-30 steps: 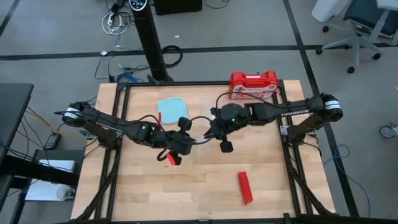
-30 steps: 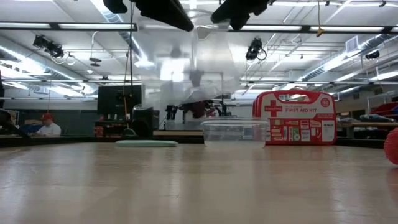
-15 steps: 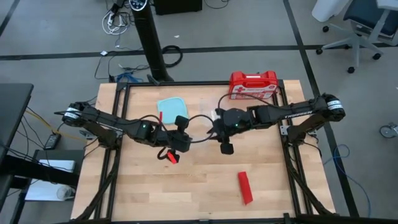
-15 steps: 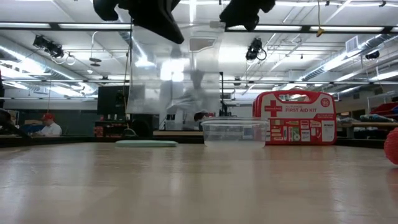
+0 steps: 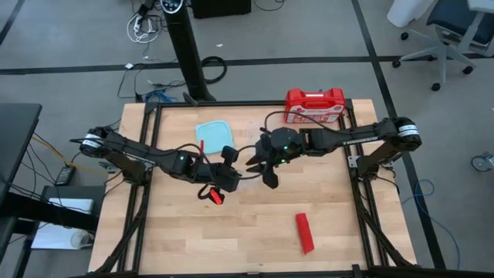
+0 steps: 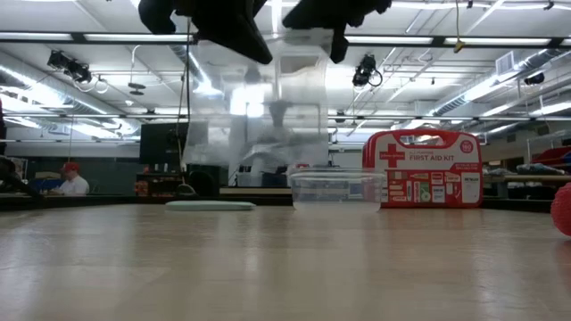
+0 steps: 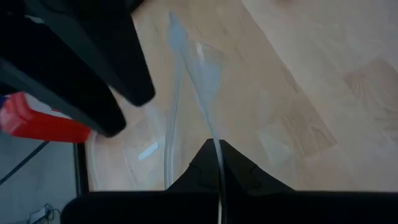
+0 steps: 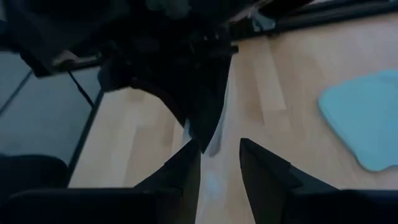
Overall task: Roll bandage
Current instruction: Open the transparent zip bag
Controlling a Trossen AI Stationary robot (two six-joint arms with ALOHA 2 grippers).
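Observation:
The red bandage [image 5: 304, 232] lies flat on the table toward its near right, far from both grippers; its end shows at the low view's edge [image 6: 562, 209]. Above the table's middle, my left gripper [image 5: 236, 175] is shut on a clear plastic bag [image 6: 259, 116]. My right gripper [image 5: 260, 168] stands open close beside it. In the right wrist view the bag's upper edge [image 8: 214, 140] stands just ahead of the gap between the right gripper's [image 8: 219, 152] fingers. My left gripper pinches the clear bag's upper edge [image 7: 214, 134] between its two shut fingers, which slant down from the table's left. The bag hangs below the fingers, clear of the table. My right gripper has its fingers just short of that edge.
A red first-aid case [image 5: 313, 106] stands upright at the far right edge. A pale blue lid [image 5: 212, 133] lies at the far middle, and a clear empty container [image 6: 337, 189] stands beside it. The near half of the table [image 5: 231, 239] is bare wood but for the red bandage.
My right gripper has opened, rolled about its own line and shifted a little toward the left gripper. The clear bag, bunched high a second ago, now hangs lower and a little farther to the left.

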